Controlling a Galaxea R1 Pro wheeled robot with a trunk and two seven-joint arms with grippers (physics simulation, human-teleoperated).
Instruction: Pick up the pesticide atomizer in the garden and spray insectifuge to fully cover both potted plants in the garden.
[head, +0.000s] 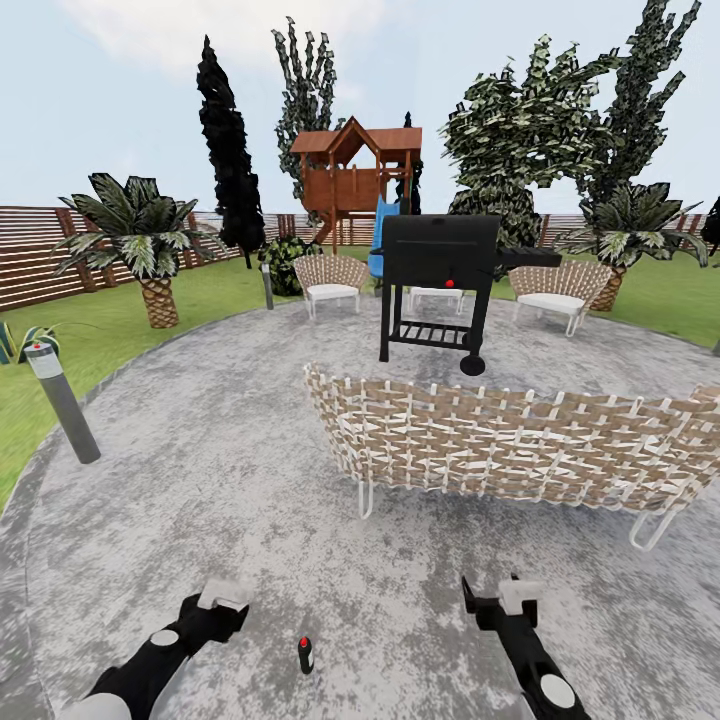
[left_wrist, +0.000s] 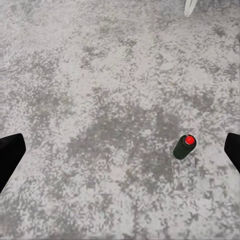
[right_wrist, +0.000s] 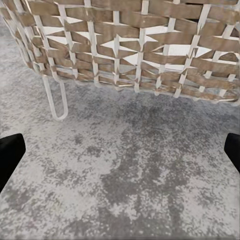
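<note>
The pesticide atomizer (head: 306, 654) stands upright on the grey stone patio (head: 200, 480) of the garden, between my two arms: a small dark green bottle with a red top. In the left wrist view the atomizer (left_wrist: 184, 146) sits ahead of the open left gripper (left_wrist: 120, 152), nearer one finger, untouched. My left gripper (head: 222, 602) hangs just left of the bottle. My right gripper (head: 492, 594) is open to its right, and the right gripper (right_wrist: 120, 150) holds nothing. The potted plants are out of view.
A wicker sofa (head: 520, 445) stands close ahead, its back and white leg (right_wrist: 57, 102) near my right gripper. Beyond are a black grill (head: 440, 275), two wicker chairs (head: 330, 280), a wooden playhouse (head: 355, 175), palms and a slat fence (head: 30, 250). A grey bollard light (head: 62, 400) stands left.
</note>
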